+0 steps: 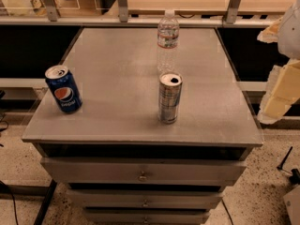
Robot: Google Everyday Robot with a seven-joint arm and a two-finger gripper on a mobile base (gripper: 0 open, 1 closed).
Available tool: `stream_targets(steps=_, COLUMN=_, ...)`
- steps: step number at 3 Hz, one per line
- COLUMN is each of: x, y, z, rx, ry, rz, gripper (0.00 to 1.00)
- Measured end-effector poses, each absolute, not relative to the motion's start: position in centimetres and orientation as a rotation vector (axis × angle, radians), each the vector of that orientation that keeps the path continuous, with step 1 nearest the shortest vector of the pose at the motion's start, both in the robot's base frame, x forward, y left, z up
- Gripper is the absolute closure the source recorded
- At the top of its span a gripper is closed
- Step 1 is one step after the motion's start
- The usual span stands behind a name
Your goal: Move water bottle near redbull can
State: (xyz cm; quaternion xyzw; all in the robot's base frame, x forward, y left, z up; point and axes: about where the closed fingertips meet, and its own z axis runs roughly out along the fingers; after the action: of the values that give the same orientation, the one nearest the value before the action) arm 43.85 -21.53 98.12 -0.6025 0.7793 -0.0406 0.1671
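The water bottle (168, 39), clear ribbed plastic with a white cap and a white-and-red label band, stands upright at the far middle of the grey cabinet top (117, 78). The redbull can (169, 98), slim and silver-grey with an opened top, stands upright just in front of the bottle, a short gap apart. My gripper (277, 95) shows as white and cream parts at the right edge of the view, off the cabinet's right side and well apart from both. It holds nothing that I can see.
A blue Pepsi can (63, 89) stands upright near the cabinet's left front edge. Drawers (143, 172) sit below the top. A railing (122, 18) runs behind the cabinet. A speckled floor lies around it.
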Motion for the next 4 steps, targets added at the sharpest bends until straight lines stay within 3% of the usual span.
stream_targets(steps=2, x=44.9, y=-21.5, z=99.2, rx=-1.705, ry=2.181, rz=-0.133, gripper=0.0)
stream_targets(steps=4, x=52.9, y=-23.0, z=102.3, rx=-1.6, ry=2.124, rz=-0.117, gripper=0.0)
